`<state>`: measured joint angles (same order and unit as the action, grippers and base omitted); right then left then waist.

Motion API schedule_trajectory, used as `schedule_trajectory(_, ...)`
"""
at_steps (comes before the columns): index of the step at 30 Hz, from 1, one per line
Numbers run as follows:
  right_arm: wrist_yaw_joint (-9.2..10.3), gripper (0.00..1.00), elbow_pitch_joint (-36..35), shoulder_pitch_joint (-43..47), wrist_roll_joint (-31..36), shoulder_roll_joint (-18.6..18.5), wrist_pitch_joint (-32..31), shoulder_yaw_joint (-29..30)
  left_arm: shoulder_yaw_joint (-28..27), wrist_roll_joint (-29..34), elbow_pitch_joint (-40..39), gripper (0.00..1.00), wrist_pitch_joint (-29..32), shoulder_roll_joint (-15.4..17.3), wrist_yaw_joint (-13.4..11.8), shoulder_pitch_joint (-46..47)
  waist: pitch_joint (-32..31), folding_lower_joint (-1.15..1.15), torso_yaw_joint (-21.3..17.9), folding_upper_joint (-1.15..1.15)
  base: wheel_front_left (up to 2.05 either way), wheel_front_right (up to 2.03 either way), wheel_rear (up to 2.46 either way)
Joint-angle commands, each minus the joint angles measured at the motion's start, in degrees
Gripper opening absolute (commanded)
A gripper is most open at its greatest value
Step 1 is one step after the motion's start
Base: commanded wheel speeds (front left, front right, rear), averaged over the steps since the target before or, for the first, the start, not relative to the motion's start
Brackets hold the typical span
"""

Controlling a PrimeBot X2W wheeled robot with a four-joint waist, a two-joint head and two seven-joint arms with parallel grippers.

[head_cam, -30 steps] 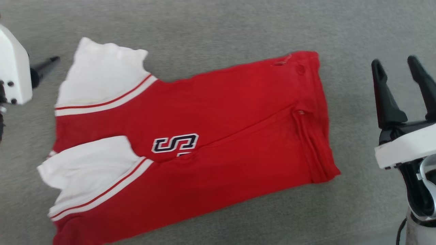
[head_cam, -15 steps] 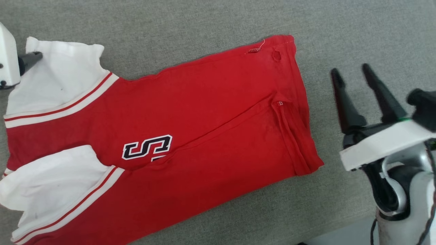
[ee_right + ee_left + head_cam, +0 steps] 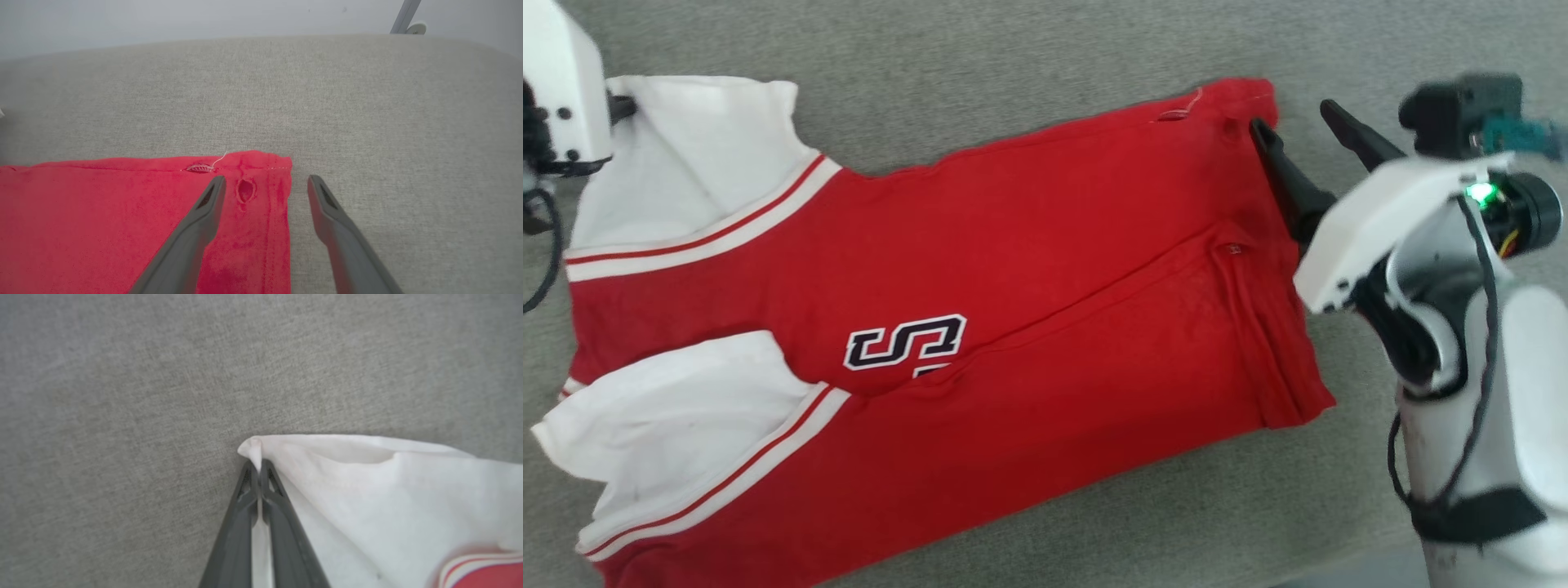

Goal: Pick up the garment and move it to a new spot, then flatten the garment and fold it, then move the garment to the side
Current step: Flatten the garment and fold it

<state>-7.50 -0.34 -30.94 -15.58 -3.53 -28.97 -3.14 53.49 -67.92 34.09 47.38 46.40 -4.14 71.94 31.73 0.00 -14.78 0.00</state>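
The garment [image 3: 1013, 269] lies spread on the grey padded surface, red with white panels at its left end and an "S" emblem in the middle. My left gripper [image 3: 258, 465] is shut on the far corner of the upper white panel [image 3: 367, 486], pinching a small peak of cloth; in the head view the left gripper [image 3: 623, 108] is at the top left. My right gripper [image 3: 266, 179] is open and low over the garment's far right red corner [image 3: 261, 163], one finger over the cloth, the other over bare surface. In the head view the right gripper [image 3: 1294, 122] is at the garment's upper right.
The grey padded surface [image 3: 1029, 49] extends beyond the garment on all sides. Its far edge [image 3: 261, 38] shows in the right wrist view, with a pale wall and a thin metal leg [image 3: 404, 16] behind. A black cable [image 3: 543, 245] hangs by my left wrist.
My left gripper has shut on the white panel's corner. My right gripper has moved left to the garment's red corner and stayed open. The head camera has shifted.
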Motion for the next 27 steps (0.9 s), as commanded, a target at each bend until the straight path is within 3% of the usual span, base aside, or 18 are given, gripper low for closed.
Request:
schedule_trajectory(1, 0.01, 1.00, 3.4, -3.6, 0.2, -0.5, -2.9, 0.2, 2.4, 0.1, 1.3, 0.00, 0.8, -2.7, 0.8, -3.0, -0.1, 0.00, 1.2, 0.00, 0.00, 0.00, 0.00)
schedule_trajectory(9, 0.02, 1.00, 16.2, -11.7, 0.0, -3.2, -12.5, -1.0, 2.1, 0.3, 3.3, 0.00, -0.9, -5.6, 2.2, -1.2, -0.3, 0.00, 3.5, 0.00, 0.00, 0.00, 0.00)
schedule_trajectory(15, -0.08, 1.00, 24.0, -13.6, -4.0, -3.5, -20.3, -5.7, 2.0, 0.1, 4.7, 0.00, -2.0, -7.4, 3.3, -0.6, -0.3, 0.00, 4.7, 0.00, 0.00, 0.00, 0.00)
schedule_trajectory(16, -0.14, 0.87, 24.7, -13.7, -4.7, -3.7, -21.3, -6.7, 2.1, 0.1, 4.9, 0.00, -2.2, -7.7, 3.6, -0.6, -0.3, 0.00, 4.8, 0.00, 0.00, 0.00, 0.00)
schedule_trajectory(17, -0.14, 0.25, 25.1, -14.0, -4.8, -4.2, -21.6, -7.4, 1.9, -0.1, 5.1, 0.00, -2.5, -8.0, 3.8, -0.6, -0.3, 0.00, 4.9, 0.00, 0.00, 0.00, 0.00)
schedule_trajectory(18, -0.14, 0.00, 25.4, -14.4, -4.8, -5.0, -21.4, -8.0, 1.8, 0.0, 5.3, 0.00, -2.9, -8.1, 3.9, -0.5, -0.3, 0.00, 5.1, 0.00, 0.00, 0.00, 0.00)
schedule_trajectory(27, 0.02, 0.00, 22.6, -13.9, -5.9, -9.8, -15.2, -7.0, 0.5, 0.0, 4.5, 0.00, -5.0, -7.5, 5.5, 1.1, -3.4, 0.00, 7.5, 0.00, 0.00, 0.00, 0.00)
